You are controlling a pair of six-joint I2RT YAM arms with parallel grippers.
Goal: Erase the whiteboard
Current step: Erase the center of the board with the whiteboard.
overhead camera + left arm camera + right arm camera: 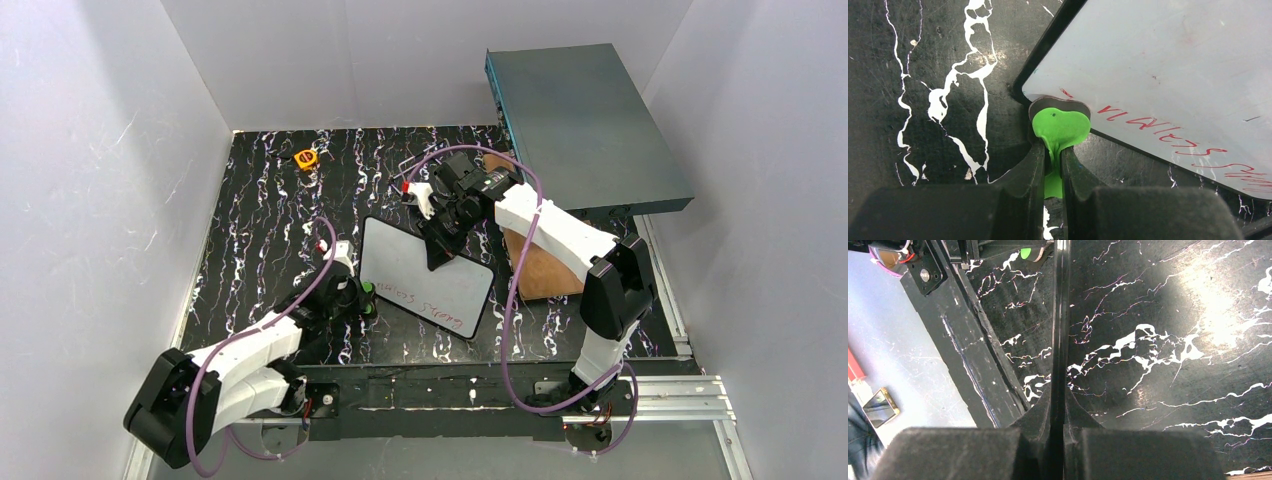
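Note:
The whiteboard [425, 272] stands tilted in the middle of the black marbled table, with red handwriting [430, 305] along its near edge. My right gripper [441, 250] is shut on its far edge. In the right wrist view the black frame [1061, 315] runs edge-on between the closed fingers of the right gripper [1058, 405]. My left gripper [1053, 147] is shut on a green heart-shaped eraser [1060, 127]. The eraser's felt rests on the near left corner of the whiteboard [1168, 65], just left of the red handwriting [1168, 135]. From above, the left gripper [358, 298] sits at the board's left side.
A large grey-teal metal box [585, 125] lies at the back right, with a brown wooden board [545, 265] under the right arm. A small orange tape measure [306, 158] lies at the back left. White walls enclose the table.

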